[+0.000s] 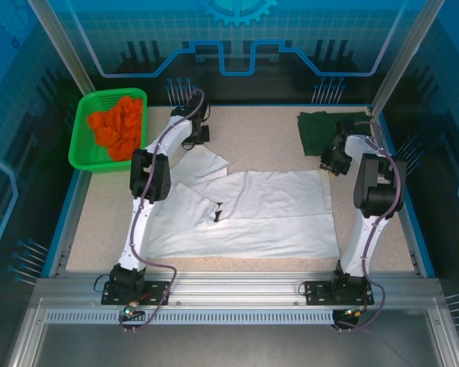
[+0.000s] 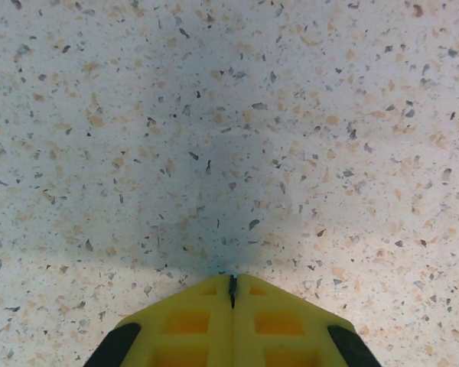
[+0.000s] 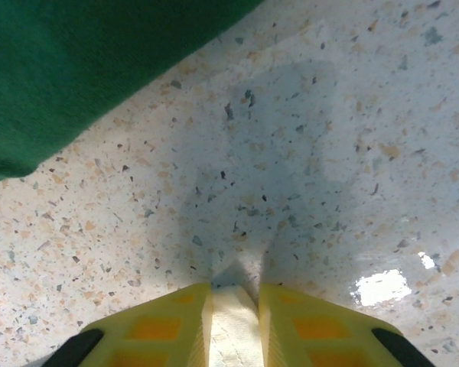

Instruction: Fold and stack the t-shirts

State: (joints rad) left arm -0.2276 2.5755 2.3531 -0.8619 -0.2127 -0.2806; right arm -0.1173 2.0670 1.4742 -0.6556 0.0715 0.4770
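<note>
Looking down from above, the white t-shirt (image 1: pixel 252 218) lies spread across the middle of the desk (image 1: pixel 268 141), rumpled and partly turned over on its left side. The dark green t-shirt (image 1: pixel 321 128) lies folded flat at the far right corner, apart from it. A green mesh basket (image 1: pixel 80 145) holding orange cloth (image 1: pixel 118 126) stands at the far left. The left arm (image 1: pixel 141 206) reaches over the white shirt's left edge, and the right arm's wrist hangs by the shirt's far right corner, close to the green one. At the left wrist, the left fingers (image 2: pixel 191 329) are pressed together on the white shirt's far left tip, above bare speckled desk. At the right wrist, the right fingers (image 3: pixel 161 329) are nearly closed on a narrow strip of white cloth, which I take for that corner, with the green shirt's edge just beyond. That pinch looks thin, so a quick pull could slip it free. A folding sweep might also drag over the green shirt or catch the left arm standing across the cloth.
</note>
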